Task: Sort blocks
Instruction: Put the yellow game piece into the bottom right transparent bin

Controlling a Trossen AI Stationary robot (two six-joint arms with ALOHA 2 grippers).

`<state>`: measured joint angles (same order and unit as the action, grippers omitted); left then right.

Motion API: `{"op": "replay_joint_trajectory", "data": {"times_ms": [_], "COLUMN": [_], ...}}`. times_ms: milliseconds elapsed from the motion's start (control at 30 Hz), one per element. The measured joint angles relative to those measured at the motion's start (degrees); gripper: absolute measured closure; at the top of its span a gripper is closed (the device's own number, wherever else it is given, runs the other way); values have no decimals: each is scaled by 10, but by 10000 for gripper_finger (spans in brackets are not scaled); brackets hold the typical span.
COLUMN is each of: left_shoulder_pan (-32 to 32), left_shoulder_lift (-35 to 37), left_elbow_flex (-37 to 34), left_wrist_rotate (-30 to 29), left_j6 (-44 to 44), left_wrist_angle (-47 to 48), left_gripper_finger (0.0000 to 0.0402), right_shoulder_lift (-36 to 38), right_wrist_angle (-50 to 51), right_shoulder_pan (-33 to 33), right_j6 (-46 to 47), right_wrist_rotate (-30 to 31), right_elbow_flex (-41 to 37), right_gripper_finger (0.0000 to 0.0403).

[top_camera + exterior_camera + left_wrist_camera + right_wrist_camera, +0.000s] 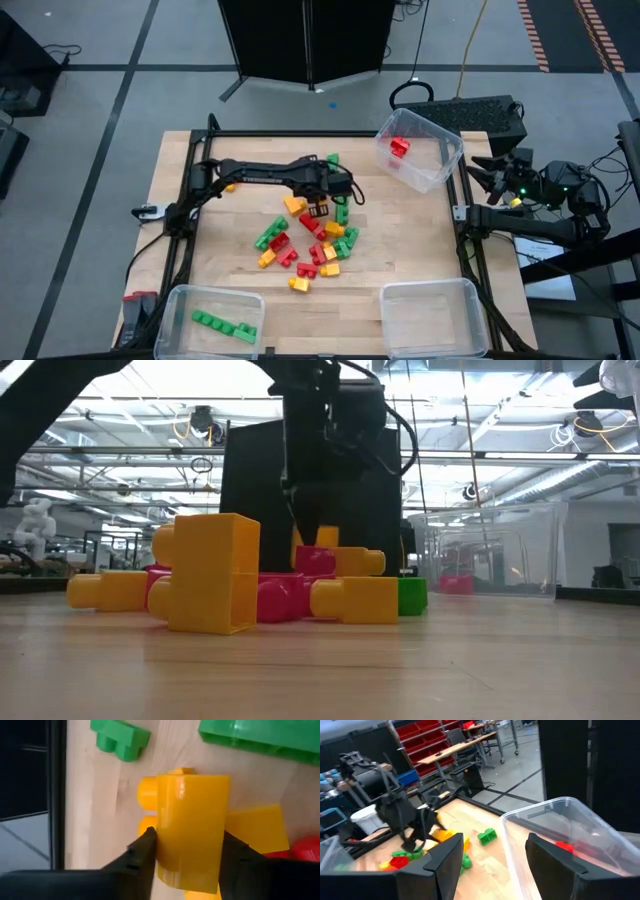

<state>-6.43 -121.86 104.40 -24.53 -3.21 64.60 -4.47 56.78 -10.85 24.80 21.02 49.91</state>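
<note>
A pile of red, green and yellow blocks lies on the wooden table's middle. My left gripper points steeply down at the pile's far end, with a yellow block filling the gap between its fingers. The block is up in the air, above another yellow block. My right gripper waits open beyond the table's right edge, touching nothing. My left gripper comes from above, slanting down. One finger stands at one flat side of the yellow block, the other finger at the opposite side. They both touch it. The block is held clear of the table and its neighbour.
A clear bin with a red block stands at the far right. A bin with green blocks is near left, and another clear bin near right. A green block and a long green one lie just beyond the gripper.
</note>
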Motion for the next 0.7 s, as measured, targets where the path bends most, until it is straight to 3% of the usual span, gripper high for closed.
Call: {"op": "replay_joint_trajectory", "data": {"times_ms": [133,267,567,700], "left_shoulder_pan": [-2,-8,-16,-14], "left_shoulder_lift": [1,1,1,1], "left_elbow_flex": [0,0,0,0], "left_wrist_rotate": [5,36,36,33], "left_j6": [6,6,9,66], "left_wrist_angle": [-35,-39,-42,-58], "left_gripper_finger": [190,153,145,144], "right_shoulder_lift": [0,0,0,0], "right_wrist_angle": [4,6,6,6], "right_shoulder_pan": [0,0,0,0], "right_j6": [0,0,-2,0], "right_wrist_rotate": [-5,-5,-5,-5], "right_elbow_flex": [0,0,0,0], "right_gripper_finger": [195,195,195,195]}}
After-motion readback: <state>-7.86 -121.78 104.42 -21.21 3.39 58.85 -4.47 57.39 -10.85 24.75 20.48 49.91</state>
